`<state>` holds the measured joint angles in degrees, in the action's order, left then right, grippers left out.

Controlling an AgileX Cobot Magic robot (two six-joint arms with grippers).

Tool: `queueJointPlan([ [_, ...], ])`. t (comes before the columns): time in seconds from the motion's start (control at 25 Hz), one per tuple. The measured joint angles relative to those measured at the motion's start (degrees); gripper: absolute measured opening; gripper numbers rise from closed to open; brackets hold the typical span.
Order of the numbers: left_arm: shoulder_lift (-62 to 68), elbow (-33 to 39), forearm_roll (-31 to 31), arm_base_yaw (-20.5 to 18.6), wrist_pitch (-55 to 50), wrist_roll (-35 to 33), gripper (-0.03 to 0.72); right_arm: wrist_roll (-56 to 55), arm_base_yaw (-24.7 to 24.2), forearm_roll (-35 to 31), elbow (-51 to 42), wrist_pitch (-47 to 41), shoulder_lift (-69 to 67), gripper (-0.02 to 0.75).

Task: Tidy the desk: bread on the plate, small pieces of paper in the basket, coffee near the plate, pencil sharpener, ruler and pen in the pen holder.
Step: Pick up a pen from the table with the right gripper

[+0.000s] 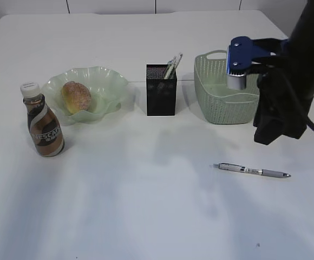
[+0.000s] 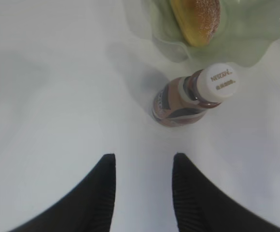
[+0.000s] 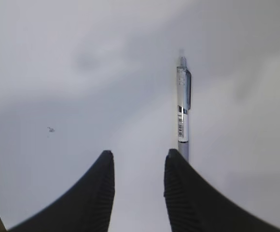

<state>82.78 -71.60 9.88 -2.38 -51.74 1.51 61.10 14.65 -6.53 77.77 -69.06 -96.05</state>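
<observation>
The right hand (image 3: 137, 166) is hanging with fingers apart over the pen (image 3: 183, 113) lying on the table (image 1: 146, 206); the left hand (image 2: 142, 171) is apart too.

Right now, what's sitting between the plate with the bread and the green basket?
In the exterior view, the black mesh pen holder stands between the plate and the basket, apart from both, with bare white desk on either side.

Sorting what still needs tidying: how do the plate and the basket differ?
The plate is a low, translucent, wavy-rimmed dish; the basket is a taller, opaque, rectangular tub with woven-look sides. The plate holds the bread; nothing shows inside the basket from this angle. Both are pale green and stand on the desk.
</observation>
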Motion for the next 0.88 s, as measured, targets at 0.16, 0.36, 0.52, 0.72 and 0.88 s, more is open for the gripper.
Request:
queueJointPlan([
  [0.16,0.0,0.1,0.0,0.0,-0.3,-0.7,0.275,1.3,0.0,-0.5,0.0,2.4,-4.4,0.343],
  [0.36,0.0,1.1,0.0,0.0,-0.4,-1.5,0.275,4.8,0.0,-0.9,0.0,5.2,-7.5,0.354],
  [0.52,0.1,1.9,0.0,0.0,-0.6,-1.5,0.275,6.2,0.0,-0.9,0.0,6.6,-9.0,0.356],
  [0.72,0.1,1.9,0.1,0.0,-0.6,-1.5,0.275,7.8,0.0,-0.6,0.0,9.4,-10.4,0.355],
  [0.88,0.1,1.9,0.3,0.0,-0.6,-2.0,0.275,8.6,0.0,-0.6,0.0,10.8,-12.6,0.356],
])
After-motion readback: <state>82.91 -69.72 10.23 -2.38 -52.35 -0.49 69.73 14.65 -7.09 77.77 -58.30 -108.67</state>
